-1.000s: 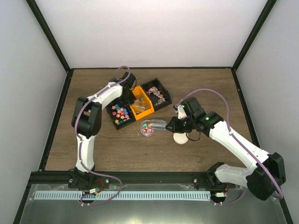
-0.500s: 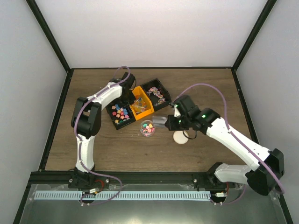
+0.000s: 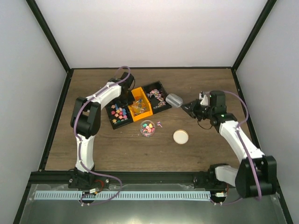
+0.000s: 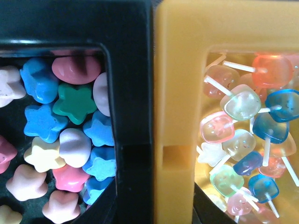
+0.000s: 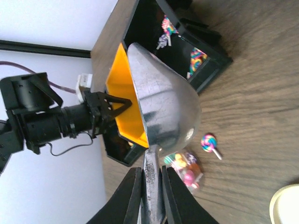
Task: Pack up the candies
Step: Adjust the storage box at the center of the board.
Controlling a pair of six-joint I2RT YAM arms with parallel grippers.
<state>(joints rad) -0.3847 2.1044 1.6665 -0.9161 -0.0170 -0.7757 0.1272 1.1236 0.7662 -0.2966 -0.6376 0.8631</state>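
Holding candies (image 4: 74, 100) are the clear jar (image 3: 142, 128), orange bin (image 4: 177, 70), black bins (image 4: 131, 93)

I work at a dark wood-grain table (image 3: 93, 149), enclosed left, far and right by plain white walls (image 3: 149, 32). Black frame bars (image 3: 50, 37) line the corners. A black rail (image 3: 149, 177) crosses my near edge. Light is soft and even.

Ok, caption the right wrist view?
Right hand grips a metal scoop near the bins; one lollipop lies loose by the jar.
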